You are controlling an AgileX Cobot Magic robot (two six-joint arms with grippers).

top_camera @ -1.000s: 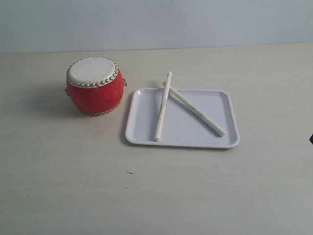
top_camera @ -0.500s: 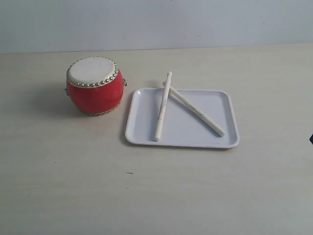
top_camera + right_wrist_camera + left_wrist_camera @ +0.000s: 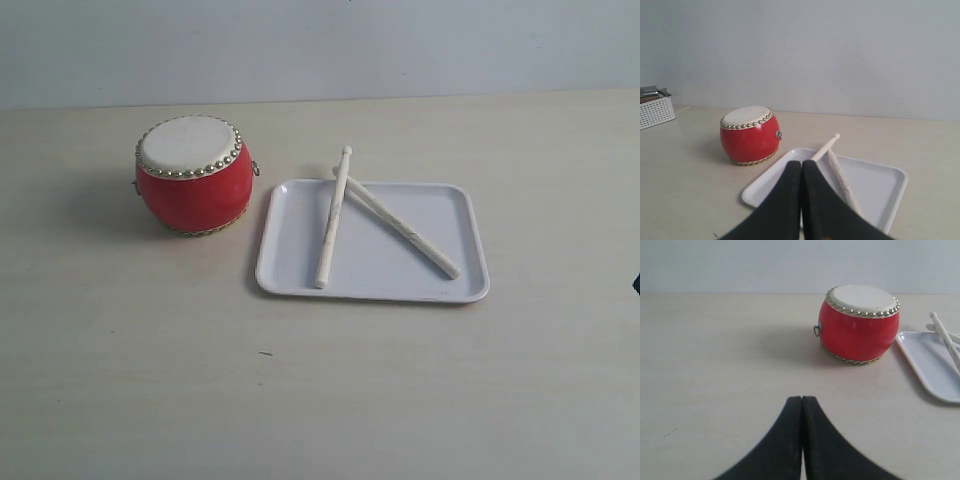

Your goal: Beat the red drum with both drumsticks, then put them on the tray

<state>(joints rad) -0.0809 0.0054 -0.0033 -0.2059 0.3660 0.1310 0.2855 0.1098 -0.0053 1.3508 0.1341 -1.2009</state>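
Note:
The red drum [image 3: 193,176] stands upright on the table, left of the white tray [image 3: 375,265]. Two pale drumsticks lie crossed on the tray: one drumstick [image 3: 333,218] runs near the tray's left side, its tip poking over the far rim, and the other drumstick [image 3: 402,226] slants toward the right. Only a small dark bit of an arm shows in the exterior view, at the right edge. The left gripper [image 3: 802,399] is shut and empty above bare table, well short of the drum [image 3: 859,323]. The right gripper [image 3: 801,163] is shut and empty, held high, well short of the tray and the drumsticks.
A white perforated basket [image 3: 655,111] sits far off at the table's edge in the right wrist view. A plain pale wall backs the table. A small dark speck [image 3: 264,353] lies on the tabletop in front of the tray.

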